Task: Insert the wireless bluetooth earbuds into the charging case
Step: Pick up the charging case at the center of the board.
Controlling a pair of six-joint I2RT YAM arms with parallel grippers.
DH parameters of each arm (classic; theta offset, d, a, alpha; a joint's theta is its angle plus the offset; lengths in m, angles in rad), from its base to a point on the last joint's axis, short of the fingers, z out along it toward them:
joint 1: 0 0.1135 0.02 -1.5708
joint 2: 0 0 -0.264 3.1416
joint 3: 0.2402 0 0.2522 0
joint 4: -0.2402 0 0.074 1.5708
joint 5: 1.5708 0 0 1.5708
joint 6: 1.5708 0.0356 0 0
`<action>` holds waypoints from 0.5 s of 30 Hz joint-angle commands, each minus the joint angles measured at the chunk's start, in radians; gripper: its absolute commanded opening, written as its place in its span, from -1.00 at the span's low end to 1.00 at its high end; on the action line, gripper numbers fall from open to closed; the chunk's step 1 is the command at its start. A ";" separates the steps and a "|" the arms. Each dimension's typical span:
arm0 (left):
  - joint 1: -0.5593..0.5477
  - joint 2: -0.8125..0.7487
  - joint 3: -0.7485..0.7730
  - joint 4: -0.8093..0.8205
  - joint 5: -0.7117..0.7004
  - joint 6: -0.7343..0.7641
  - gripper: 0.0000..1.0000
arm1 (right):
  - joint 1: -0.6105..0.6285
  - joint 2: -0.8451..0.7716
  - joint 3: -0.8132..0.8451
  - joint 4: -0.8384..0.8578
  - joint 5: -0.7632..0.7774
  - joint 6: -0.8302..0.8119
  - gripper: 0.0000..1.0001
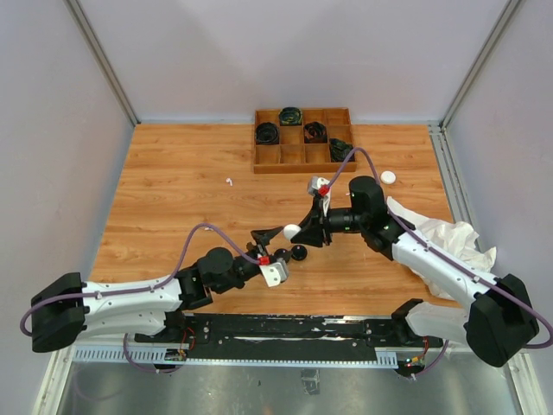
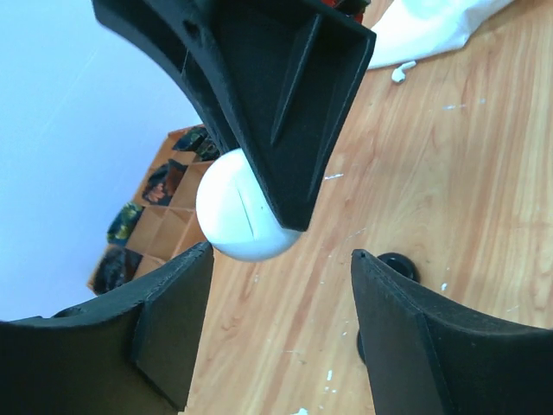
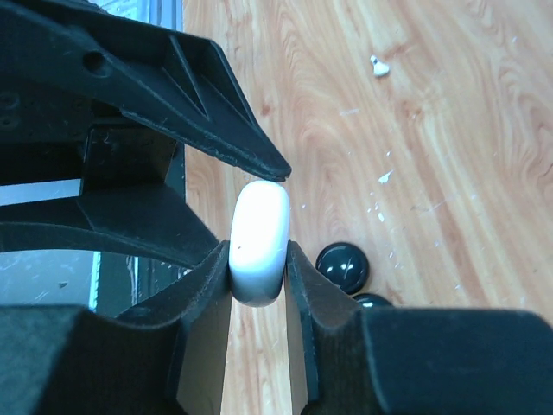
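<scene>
My right gripper (image 3: pixel 257 251) is shut on a white round charging case (image 3: pixel 259 242), pinched edge-on by its flat faces and lifted above the table. In the top view this case (image 1: pixel 292 231) hangs at mid-table. My left gripper (image 2: pixel 281 259) is open just beside it, with nothing between its fingers (image 2: pixel 164 328). The case (image 2: pixel 242 216) shows a thin seam there. One tiny white earbud (image 1: pixel 230 182) lies alone on the wood left of the middle, also visible as the earbud (image 3: pixel 378 66) in the right wrist view. Two black round cases (image 1: pixel 300 252) sit beside the left gripper (image 1: pixel 268 238).
A wooden compartment tray (image 1: pixel 302 160) holding coiled black cables stands at the back. Crumpled white cloth (image 1: pixel 441 238) lies at the right under my right arm. A small white round piece (image 1: pixel 388 177) rests near it, and a small white bit (image 2: pixel 402 71) lies by the cloth.
</scene>
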 commanded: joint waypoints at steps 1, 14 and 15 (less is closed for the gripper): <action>0.026 -0.078 -0.030 0.086 0.017 -0.210 0.41 | -0.003 -0.016 -0.028 0.171 0.021 -0.004 -0.82; 0.251 -0.206 -0.062 0.127 0.330 -0.683 0.54 | -0.006 -0.115 -0.211 0.452 0.018 -0.036 -0.77; 0.277 -0.199 -0.056 0.135 0.378 -0.720 0.54 | -0.005 -0.120 -0.223 0.473 0.014 -0.031 -0.77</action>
